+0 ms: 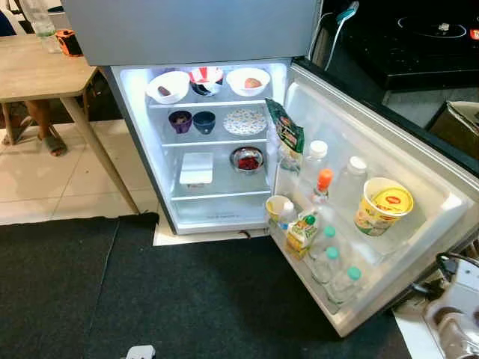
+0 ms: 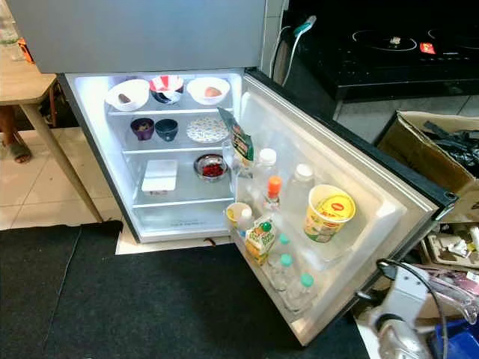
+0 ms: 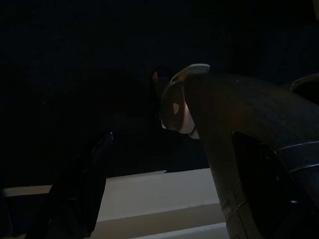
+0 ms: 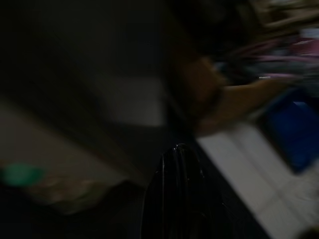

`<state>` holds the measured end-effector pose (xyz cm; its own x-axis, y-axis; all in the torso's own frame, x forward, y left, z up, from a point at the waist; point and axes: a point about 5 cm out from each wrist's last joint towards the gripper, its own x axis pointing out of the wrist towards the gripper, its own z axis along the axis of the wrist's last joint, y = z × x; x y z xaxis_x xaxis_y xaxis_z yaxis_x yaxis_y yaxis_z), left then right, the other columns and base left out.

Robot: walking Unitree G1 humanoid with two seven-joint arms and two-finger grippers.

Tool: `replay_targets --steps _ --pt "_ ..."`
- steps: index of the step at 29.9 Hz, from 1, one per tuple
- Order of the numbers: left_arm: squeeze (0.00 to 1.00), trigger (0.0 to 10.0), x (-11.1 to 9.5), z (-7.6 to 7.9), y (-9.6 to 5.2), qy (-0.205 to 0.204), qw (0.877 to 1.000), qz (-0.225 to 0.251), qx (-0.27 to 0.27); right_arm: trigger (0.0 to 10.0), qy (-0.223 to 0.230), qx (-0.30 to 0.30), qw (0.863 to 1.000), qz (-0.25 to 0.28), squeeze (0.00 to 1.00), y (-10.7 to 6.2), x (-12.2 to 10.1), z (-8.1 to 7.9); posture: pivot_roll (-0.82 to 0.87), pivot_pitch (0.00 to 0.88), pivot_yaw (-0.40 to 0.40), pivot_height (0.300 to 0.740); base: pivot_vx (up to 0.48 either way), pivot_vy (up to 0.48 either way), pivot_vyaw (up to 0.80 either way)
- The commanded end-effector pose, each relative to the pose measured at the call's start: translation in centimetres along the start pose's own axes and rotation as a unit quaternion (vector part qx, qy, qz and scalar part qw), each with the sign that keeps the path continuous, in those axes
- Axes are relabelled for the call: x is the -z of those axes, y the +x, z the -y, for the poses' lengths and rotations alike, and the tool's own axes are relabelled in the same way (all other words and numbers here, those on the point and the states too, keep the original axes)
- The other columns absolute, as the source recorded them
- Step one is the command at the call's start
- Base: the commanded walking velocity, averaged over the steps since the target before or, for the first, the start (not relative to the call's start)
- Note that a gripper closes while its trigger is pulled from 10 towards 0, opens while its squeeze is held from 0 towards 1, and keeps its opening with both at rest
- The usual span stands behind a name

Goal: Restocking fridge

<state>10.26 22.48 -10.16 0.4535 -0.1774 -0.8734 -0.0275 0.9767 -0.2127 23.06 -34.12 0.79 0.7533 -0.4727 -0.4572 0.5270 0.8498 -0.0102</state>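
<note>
Fridge (image 1: 142, 142) at frame centre stands open, cup (image 1: 383, 207) in door (image 1: 441, 187) at right; right hand (image 4: 177, 194) blurred, left hand (image 3: 79, 189) dark, grip states cannot be told.

Fridge shelves (image 1: 217, 103) — top one carries two white bowls (image 1: 169, 87).

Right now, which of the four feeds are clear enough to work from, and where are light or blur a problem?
Left and right eye views: sharp, fridge interior brightly lit, the top shelf bright but the white bowls clearly readable. Left wrist view: very dark, only one black finger and a pale strip readable. Right wrist view: dark and motion-blurred, unusable.
</note>
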Motion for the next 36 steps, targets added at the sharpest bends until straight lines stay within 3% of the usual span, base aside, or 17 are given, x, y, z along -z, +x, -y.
replay_targets --steps 1,7,8,11,12,13,18,20,23,25,27,28,30,32,34,35,36 --pt "0.00 10.0 1.2 0.4 0.0 -0.007 1.000 -0.020 0.008 0.0 -0.005 0.060 0.997 -0.039 0.00 -0.7 1.8 2.2 -0.06 0.077 0.002 0.740 0.000 0.000 0.00" --pt "0.00 10.0 1.3 0.4 -0.1 -0.006 1.000 -0.021 0.009 0.0 -0.002 0.142 0.989 -0.036 0.00 -1.3 1.6 5.0 -0.06 0.077 0.004 0.740 0.000 0.000 0.00" --pt "0.00 10.0 1.3 0.4 -0.1 -0.005 1.000 -0.021 0.008 9.6 0.040 0.152 0.987 -0.012 0.00 -1.2 0.8 5.5 -0.06 0.079 0.008 0.740 0.000 0.000 0.00" --pt "0.00 10.0 1.2 0.3 -0.1 -0.004 1.000 -0.020 0.007 10.0 0.088 0.157 0.984 0.012 0.00 -1.1 -0.1 5.8 -0.06 0.080 0.011 0.740 0.000 0.000 0.00" --pt "0.00 10.0 1.2 0.2 -0.2 -0.003 1.000 -0.020 0.006 10.0 0.148 0.147 0.977 0.047 0.00 -0.7 -1.5 5.9 -0.06 0.081 0.013 0.740 0.000 0.000 0.00" --pt "0.00 10.0 1.1 0.0 -0.2 -0.001 1.000 -0.020 0.005 10.0 0.248 0.107 0.955 0.123 0.00 -0.1 -4.8 5.7 -0.06 0.080 0.017 0.740 0.000 0.000 0.00" --pt "0.00 10.0 1.0 0.1 -0.2 -0.001 1.000 -0.019 0.006 10.0 0.308 0.043 0.931 0.191 0.00 0.3 -8.1 5.1 -0.06 0.080 0.017 0.740 0.000 0.000 0.00" --pt "0.00 10.0 1.0 0.1 -0.2 -0.001 1.000 -0.019 0.006 10.0 0.308 0.043 0.931 0.191 0.00 0.3 -8.1 5.1 -0.06 0.080 0.017 0.740 0.000 0.000 0.00" --pt "0.00 10.0 1.2 0.3 -0.1 -0.002 1.000 -0.021 0.008 10.0 0.299 -0.051 0.928 0.218 0.00 0.7 -10.2 3.1 -0.07 0.082 0.012 0.740 0.000 0.000 0.00" --pt "0.00 10.0 1.2 0.3 -0.1 -0.002 1.000 -0.021 0.008 10.0 0.299 -0.051 0.928 0.218 0.00 0.7 -10.2 3.1 -0.07 0.082 0.012 0.740 0.000 0.000 0.00" --pt "0.00 10.0 1.3 0.5 -0.1 -0.002 1.000 -0.022 0.010 10.0 0.278 -0.174 0.923 0.200 0.00 0.8 -10.3 0.3 -0.08 0.080 0.009 0.740 0.000 0.000 0.00" --pt "0.00 10.0 1.3 0.5 -0.1 -0.002 1.000 -0.022 0.010 10.0 0.278 -0.174 0.923 0.200 0.00 0.8 -10.3 0.3 -0.08 0.080 0.009 0.740 0.000 0.000 0.00" --pt "0.00 10.0 1.3 0.6 0.0 -0.001 1.000 -0.022 0.011 10.0 0.248 -0.284 0.909 0.178 0.00 0.6 -9.5 -2.3 -0.08 0.079 0.005 0.740 0.000 0.000 0.00" --pt "0.00 10.0 1.3 0.6 0.0 -0.001 1.000 -0.022 0.011 10.0 0.248 -0.284 0.909 0.178 0.00 0.6 -9.5 -2.3 -0.08 0.079 0.005 0.740 0.000 0.000 0.00" --pt "0.00 10.0 1.3 0.6 0.0 0.000 1.000 -0.023 0.012 10.0 0.205 -0.386 0.885 0.158 0.00 -0.1 -8.5 -4.6 -0.08 0.077 0.005 0.740 0.000 0.000 0.00" --pt "0.00 10.0 1.3 0.6 0.0 0.000 1.000 -0.023 0.012 10.0 0.205 -0.386 0.885 0.158 0.00 -0.1 -8.5 -4.6 -0.08 0.077 0.005 0.740 0.000 0.000 0.00" --pt "0.00 10.0 1.3 0.7 0.0 0.002 1.000 -0.023 0.012 10.0 0.175 -0.450 0.865 0.138 0.00 -0.7 -7.8 -6.0 -0.08 0.075 0.006 0.740 0.000 0.000 0.00"
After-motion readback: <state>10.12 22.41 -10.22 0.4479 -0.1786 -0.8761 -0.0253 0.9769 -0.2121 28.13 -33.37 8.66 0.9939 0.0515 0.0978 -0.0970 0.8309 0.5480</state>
